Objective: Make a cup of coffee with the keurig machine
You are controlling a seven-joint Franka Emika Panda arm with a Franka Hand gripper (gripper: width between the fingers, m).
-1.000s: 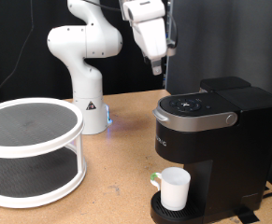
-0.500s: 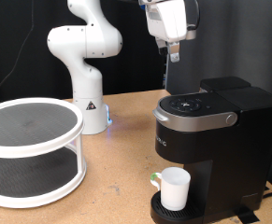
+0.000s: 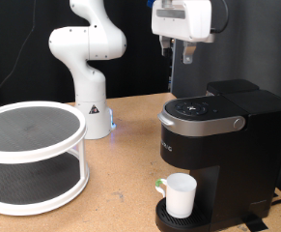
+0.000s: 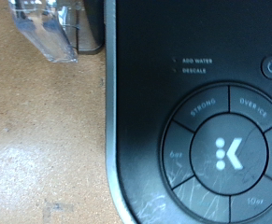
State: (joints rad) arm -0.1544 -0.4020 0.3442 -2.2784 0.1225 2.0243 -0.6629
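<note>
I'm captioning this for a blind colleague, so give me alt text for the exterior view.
A boxy matte-black coffee maker with a silver-rimmed closed lid has a small white mug on its round drip base. The white arm's tool hangs above the lid, holding nothing. A white two-tier round stand sits on the wooden table at the view's left.

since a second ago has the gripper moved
Yes. The gripper has shifted toward the exterior view's right and now hangs above the coffee machine lid; earlier it sat left of the lid's buttons.
</note>
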